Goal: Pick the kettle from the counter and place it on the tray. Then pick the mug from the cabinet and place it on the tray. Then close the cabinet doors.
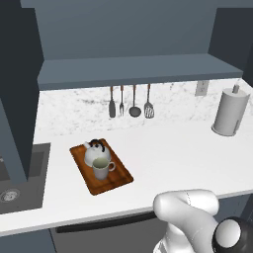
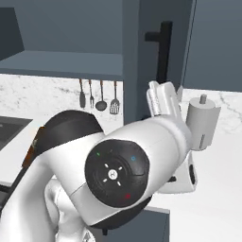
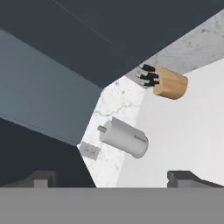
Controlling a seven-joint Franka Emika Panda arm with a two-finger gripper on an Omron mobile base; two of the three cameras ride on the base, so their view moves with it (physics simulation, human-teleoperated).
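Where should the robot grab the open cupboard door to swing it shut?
Probably the long black bar handle on the open door. The bar stands upright and sits off the flat panel, so the open gripper could come at it level from the front, fingers either side. The panel itself offers nothing to pinch.

Arm (image 2: 142,156) was glossy white, built of rounded, bulbous link shells with dark, near-black joint sections between them. One big joint ended in a black round cap (image 2: 116,174) with a small white centre emblem, short white tick marks around it, and tiny green, blue and red dots. A thin orange-brown strip of the wooden board showed behind the dark shoulder section at left. Left base view showed white rounded links (image 1: 190,212) and a grey-white disc in a black ring. Finger tips (image 3: 186,178) were small, dark grey, blocky.
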